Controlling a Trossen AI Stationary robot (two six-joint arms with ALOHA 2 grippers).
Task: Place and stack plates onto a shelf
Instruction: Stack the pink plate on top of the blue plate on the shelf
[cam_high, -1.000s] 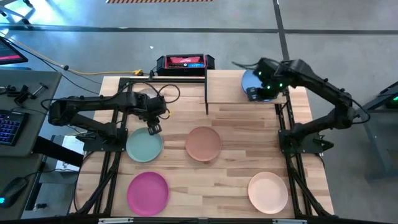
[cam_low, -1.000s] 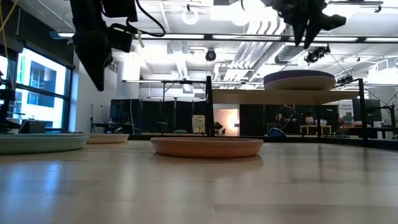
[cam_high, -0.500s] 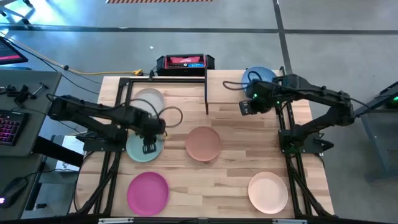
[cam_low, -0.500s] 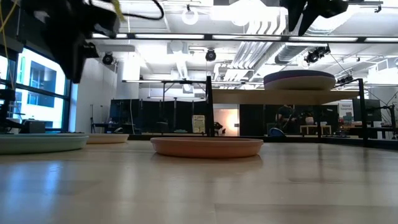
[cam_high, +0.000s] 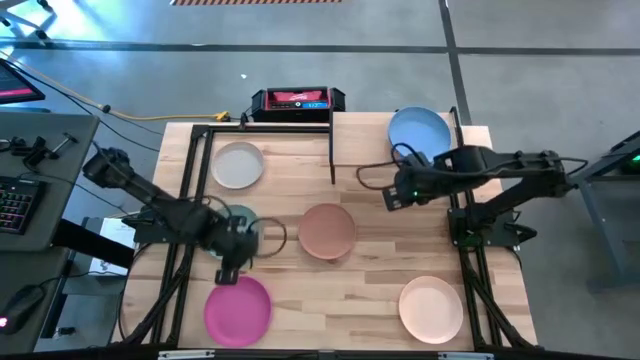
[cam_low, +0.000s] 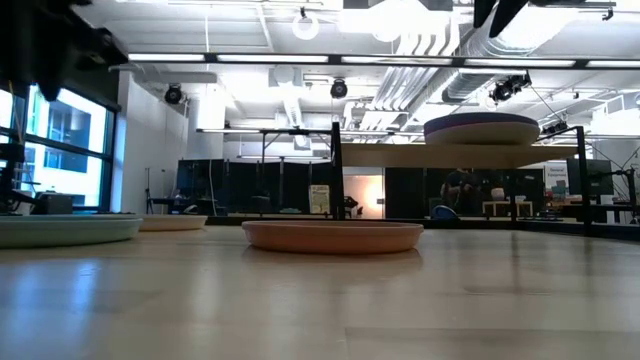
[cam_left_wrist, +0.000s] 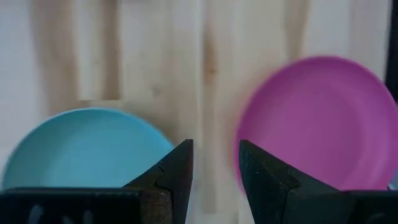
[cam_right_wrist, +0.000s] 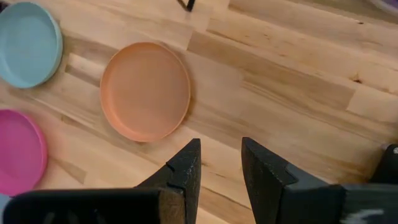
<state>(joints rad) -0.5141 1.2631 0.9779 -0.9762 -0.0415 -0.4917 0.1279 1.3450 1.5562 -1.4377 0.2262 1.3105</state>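
Left gripper (cam_high: 229, 268): lower left, slightly parted, empty; your likely pick is the pink plate (cam_high: 238, 309).
Right gripper (cam_high: 393, 192): centre right, parted, empty.
Blue plate (cam_high: 418, 130): upper right, on the shelf (cam_high: 360, 145).

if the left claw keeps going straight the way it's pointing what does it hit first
Probably bare table. The left claw points down at the wood strip between the mint plate and the pink plate, fingers apart, though depth is hard to judge.
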